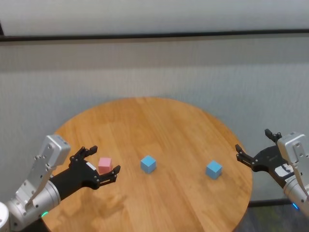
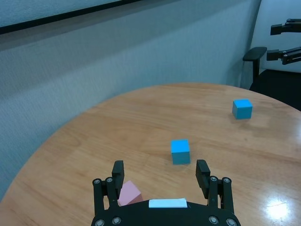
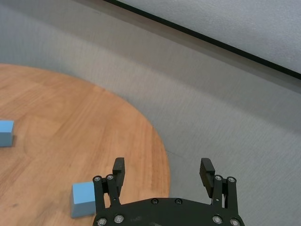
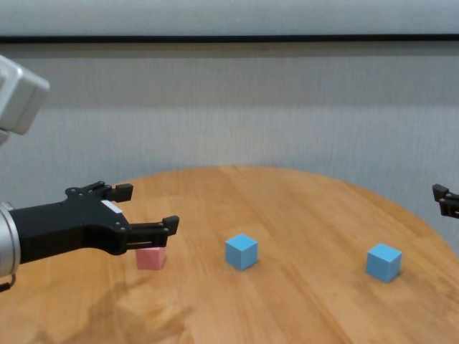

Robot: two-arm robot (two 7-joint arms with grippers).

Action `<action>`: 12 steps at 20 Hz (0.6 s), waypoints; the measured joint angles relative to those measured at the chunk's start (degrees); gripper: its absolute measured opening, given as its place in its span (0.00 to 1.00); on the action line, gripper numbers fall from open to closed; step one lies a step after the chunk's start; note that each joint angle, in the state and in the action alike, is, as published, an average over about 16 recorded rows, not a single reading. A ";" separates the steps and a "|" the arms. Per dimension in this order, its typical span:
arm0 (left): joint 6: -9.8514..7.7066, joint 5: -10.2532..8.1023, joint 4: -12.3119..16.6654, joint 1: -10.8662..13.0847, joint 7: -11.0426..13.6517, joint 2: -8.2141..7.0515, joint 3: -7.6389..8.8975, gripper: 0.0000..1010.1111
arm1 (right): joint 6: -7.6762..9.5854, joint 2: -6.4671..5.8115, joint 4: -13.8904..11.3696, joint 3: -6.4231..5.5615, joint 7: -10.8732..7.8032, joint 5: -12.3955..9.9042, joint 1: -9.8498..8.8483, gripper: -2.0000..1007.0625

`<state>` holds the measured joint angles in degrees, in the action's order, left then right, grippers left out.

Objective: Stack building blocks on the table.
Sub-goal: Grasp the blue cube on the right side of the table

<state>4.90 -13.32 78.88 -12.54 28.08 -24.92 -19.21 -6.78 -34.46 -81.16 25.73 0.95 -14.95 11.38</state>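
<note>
Left gripper (image 1: 99,166) wide open above pink block (image 1: 105,164); right gripper (image 1: 257,149) open, off-table; white gripper label (image 2: 167,203) blank.

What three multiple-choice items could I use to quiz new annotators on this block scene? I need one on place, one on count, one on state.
1. Where is the pink block?
A. On the table, below the left gripper
B. On top of a blue block
C. At the table's far edge

2. How many blue blocks lie on the table?
A. One
B. Two
C. Three

3. What state is the right gripper in?
A. Shut on a block
B. Open, empty, beside the table's edge
C. Open around the pink block

Answers:
1. A: the chest view shows pink below the left fingers.
2. B: the middle blue block and the right blue block.
3. B: its fingers are spread, holding nothing.
</note>
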 joint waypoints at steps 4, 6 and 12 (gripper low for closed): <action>0.48 -0.15 -0.25 -0.07 0.06 0.01 0.04 0.99 | 0.33 0.54 -0.38 -0.24 -1.65 -1.22 -0.07 1.00; 0.49 -0.14 -0.34 -0.12 0.06 0.04 0.02 0.99 | 0.51 0.95 -0.49 -0.38 -2.90 -2.18 -0.11 1.00; 0.33 -0.01 -0.49 -0.26 0.03 0.16 -0.03 0.99 | 1.59 2.48 -0.51 -1.13 -7.41 -6.16 -0.25 1.00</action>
<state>5.23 -13.33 78.39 -12.80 28.11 -24.76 -19.24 -5.20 -31.97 -81.67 24.60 -6.47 -21.10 11.14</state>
